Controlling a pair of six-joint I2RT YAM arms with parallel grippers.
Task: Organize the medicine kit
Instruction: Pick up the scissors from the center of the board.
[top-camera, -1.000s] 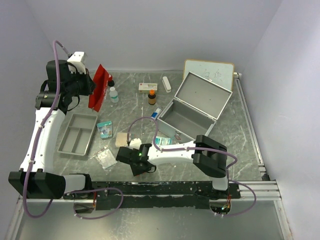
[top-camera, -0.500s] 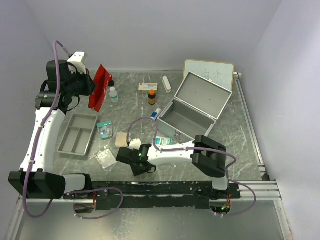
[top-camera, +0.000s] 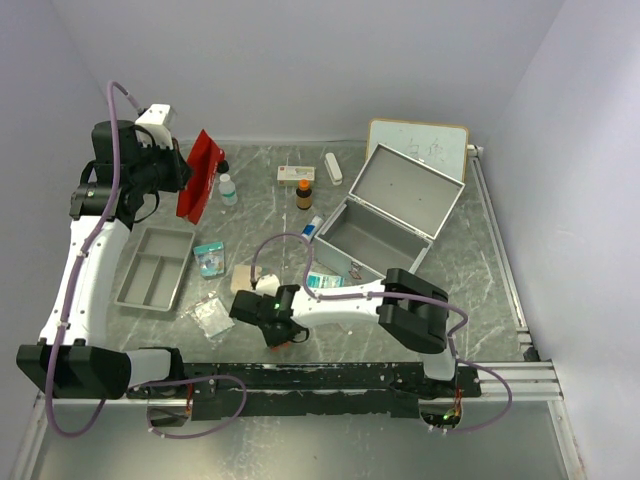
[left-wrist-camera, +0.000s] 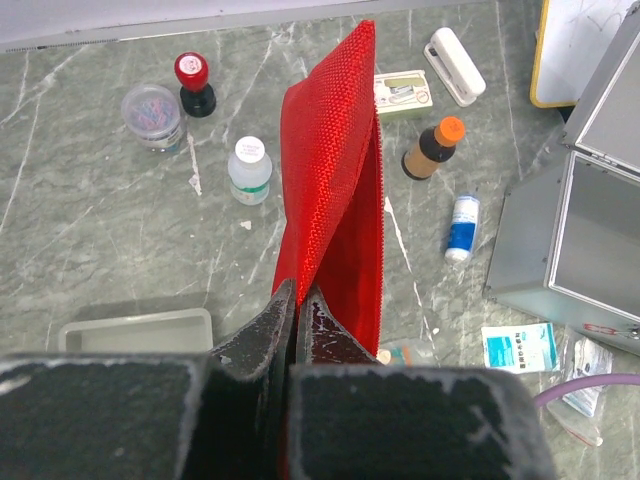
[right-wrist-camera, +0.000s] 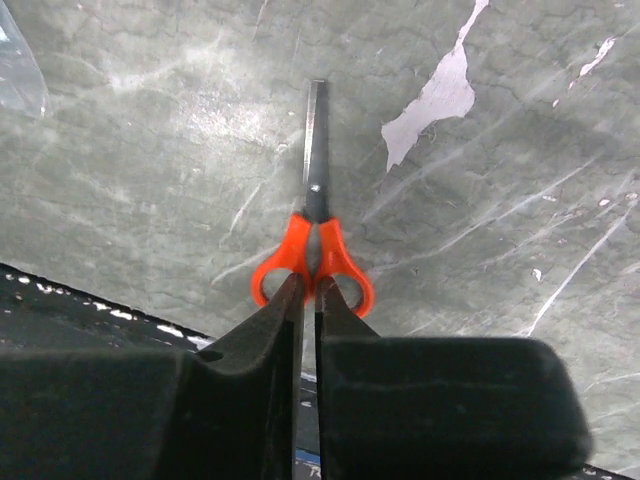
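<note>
Right gripper (right-wrist-camera: 308, 290): jaws nearly together, pinching scissors (right-wrist-camera: 315, 190) where the orange loops meet. Blades closed, lying on table (right-wrist-camera: 480, 200), pointing to 12 o'clock in the wrist view.

Left gripper (left-wrist-camera: 297, 300): clamped tight on the edge of red pouch (left-wrist-camera: 335, 190), held up on edge.

Top view: kit (top-camera: 412, 192) at 2 o'clock from right gripper, lid open and leaning back. Tray (top-camera: 155, 268) at 10 o'clock.

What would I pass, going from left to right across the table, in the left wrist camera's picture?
Clear tub, white bottle, red pouch, orange-capped brown bottle, medicine kit.
</note>
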